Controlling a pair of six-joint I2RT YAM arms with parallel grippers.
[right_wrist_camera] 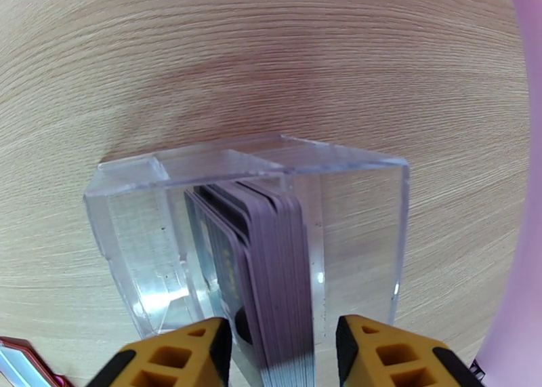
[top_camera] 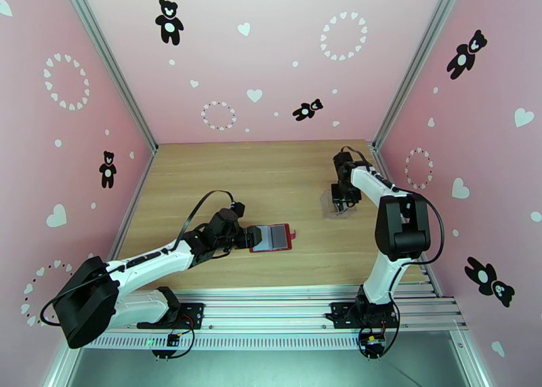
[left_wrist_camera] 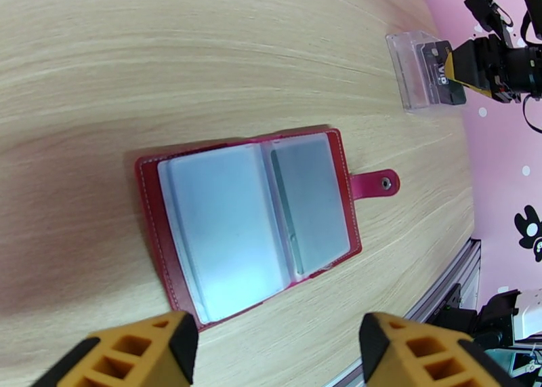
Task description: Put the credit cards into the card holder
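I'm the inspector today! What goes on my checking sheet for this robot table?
Surface: wooden table, light grain.
Job's things: card holder lies open and flat, grey pockets up; credit cards stand stacked inside the clear case.
Clutter: nothing seen.
Grippers: left gripper open, just short of the card holder; right gripper has a finger each side of the credit cards, pinch unclear.
Cables: black cable loops over the left arm; another beside the right arm.
Surroundings: pink walls with bears and hearts; metal rail along the table's near edge.
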